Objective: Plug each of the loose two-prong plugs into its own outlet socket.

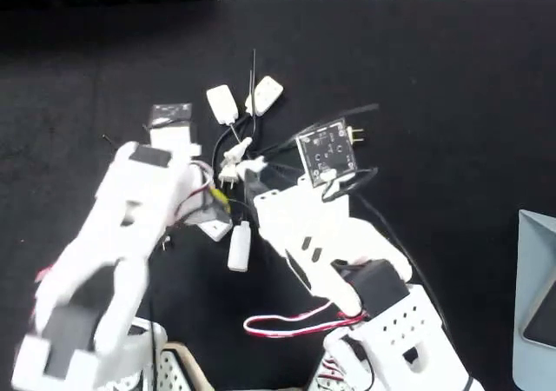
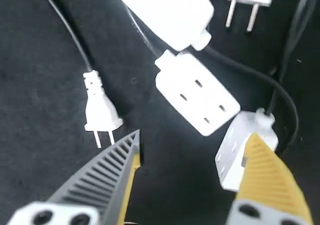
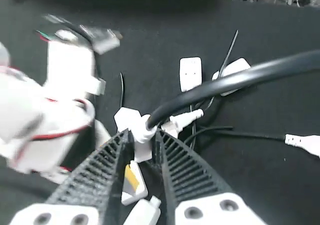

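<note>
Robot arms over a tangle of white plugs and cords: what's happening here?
They are meant to push loose plugs into sockets. The right gripper is clamped on a white plug with a black cord. The left gripper is open near an outlet block, with a loose plug lying nearby.

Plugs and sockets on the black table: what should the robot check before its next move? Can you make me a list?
1. Right claw has a plug: ok, it is shut on the white plug with the black cord.
2. Left claw ready to grab: ok, it is open.
3. Socket block slots showing: ok, they face the left wrist camera.
4. Loose plug inside the left claw: not ok, it lies beside the claw, not inside it.
5. White plug's prongs aimed at a slot: cannot tell, the prongs are hidden.
</note>
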